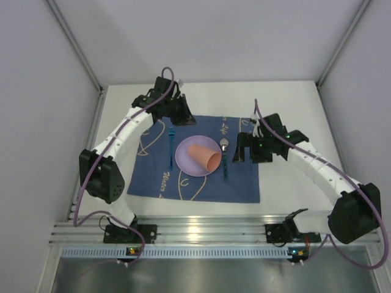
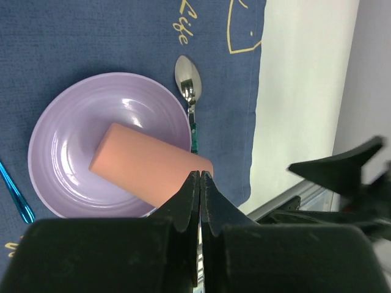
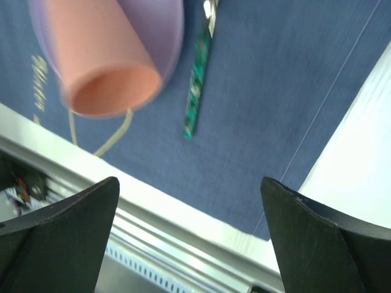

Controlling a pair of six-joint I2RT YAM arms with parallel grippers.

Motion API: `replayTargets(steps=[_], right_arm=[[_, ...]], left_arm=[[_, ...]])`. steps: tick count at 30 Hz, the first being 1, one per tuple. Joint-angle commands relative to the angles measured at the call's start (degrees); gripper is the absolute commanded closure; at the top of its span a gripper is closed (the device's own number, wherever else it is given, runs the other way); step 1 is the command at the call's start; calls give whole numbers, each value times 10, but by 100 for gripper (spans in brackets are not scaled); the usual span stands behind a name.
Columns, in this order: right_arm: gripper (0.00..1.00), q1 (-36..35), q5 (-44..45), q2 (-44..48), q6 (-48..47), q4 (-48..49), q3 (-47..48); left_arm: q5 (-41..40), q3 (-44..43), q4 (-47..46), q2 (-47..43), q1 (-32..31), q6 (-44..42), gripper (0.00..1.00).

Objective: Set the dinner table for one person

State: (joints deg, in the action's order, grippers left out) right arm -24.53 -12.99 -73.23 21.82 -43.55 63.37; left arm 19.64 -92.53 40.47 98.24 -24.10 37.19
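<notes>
Dinner table (image 1: 214,97), white and wide, spreads beneath both our arms. Our left gripper (image 2: 200,178) is pinched fully closed on nothing, above the middle of a blue mat's far edge. Our right gripper (image 3: 189,180) is spread wide and empty over the mat's right side. At the mat's middle we see a lilac plate (image 2: 61,140) with a pink cup (image 2: 146,168) lying on its side on it. A green-handled spoon (image 2: 186,82) lies just right of the plate and a blue utensil (image 1: 171,143) lies to its left. A ridged rail (image 1: 201,232) edges the table's near side.
</notes>
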Motion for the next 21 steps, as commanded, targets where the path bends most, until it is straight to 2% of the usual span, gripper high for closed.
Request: replayTargets(steps=[1, 2, 4, 9, 14, 21], right_arm=[[3, 14, -95, 18, 43, 72, -118], [5, 14, -116, 15, 46, 125, -148], [6, 14, -119, -6, 32, 154, -157], [7, 9, -123, -58, -5, 214, -132], [6, -23, -110, -112, -33, 230, -70], [6, -103, -53, -169, -79, 208, 2]], left_arm=[[-28, -8, -20, -23, -1, 8, 100], [-24, -5, -18, -24, -1, 8, 100], [-24, 6, -20, -32, -1, 9, 100], [-38, 39, -15, -66, -1, 5, 100], [-70, 75, 9, -113, -1, -6, 100], [-111, 128, 28, -175, 1, -12, 100]])
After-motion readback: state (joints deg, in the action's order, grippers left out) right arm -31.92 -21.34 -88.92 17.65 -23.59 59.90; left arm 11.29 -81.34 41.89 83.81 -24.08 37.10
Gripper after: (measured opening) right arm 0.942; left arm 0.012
